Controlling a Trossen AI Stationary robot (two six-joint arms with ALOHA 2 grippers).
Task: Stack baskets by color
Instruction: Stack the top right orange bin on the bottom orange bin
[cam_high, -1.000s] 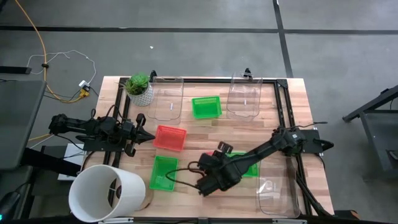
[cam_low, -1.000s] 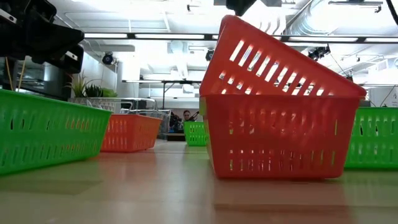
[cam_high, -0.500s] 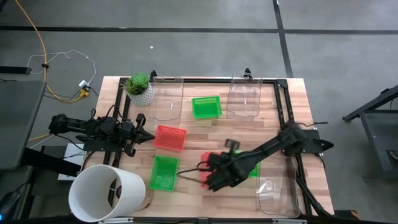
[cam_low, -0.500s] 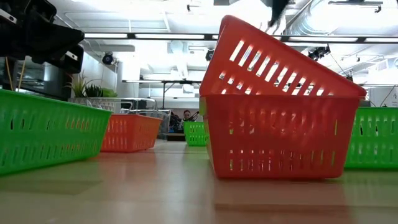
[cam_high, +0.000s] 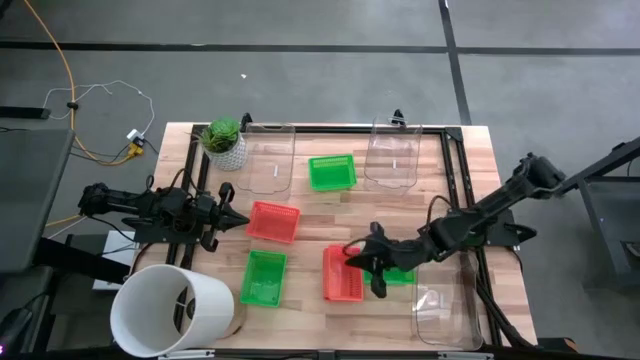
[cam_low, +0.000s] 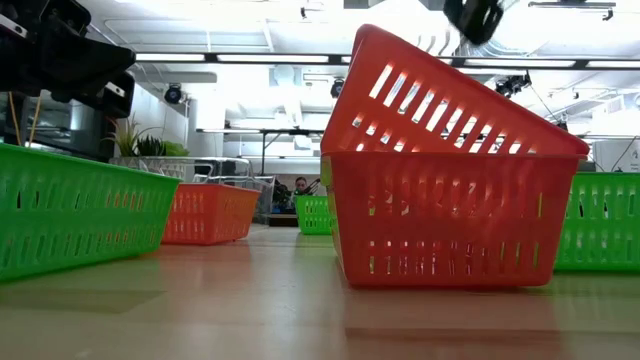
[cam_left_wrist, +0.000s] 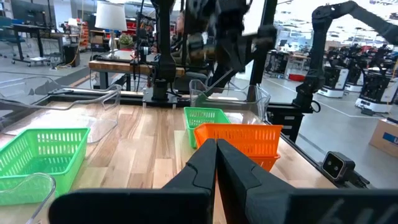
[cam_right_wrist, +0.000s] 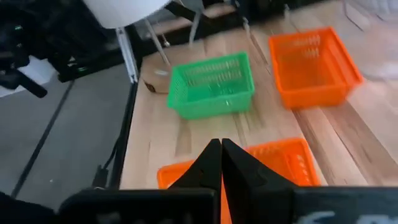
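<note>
Right claw (cam_high: 376, 262), clenched empty, hovers beside the tilted red basket (cam_high: 343, 273); left claw (cam_high: 238, 222) rests clenched.

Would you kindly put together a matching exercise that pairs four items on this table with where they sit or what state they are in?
Column one:
1. potted plant
2. white bucket
3. tilted red basket
4. right hand

Column two:
A. resting askew in another red basket
B. shut, above the red stack's edge
C. far left corner of the table
D. lying on its side at the near left corner

Pairs: 1-C, 2-D, 3-A, 4-B
</note>
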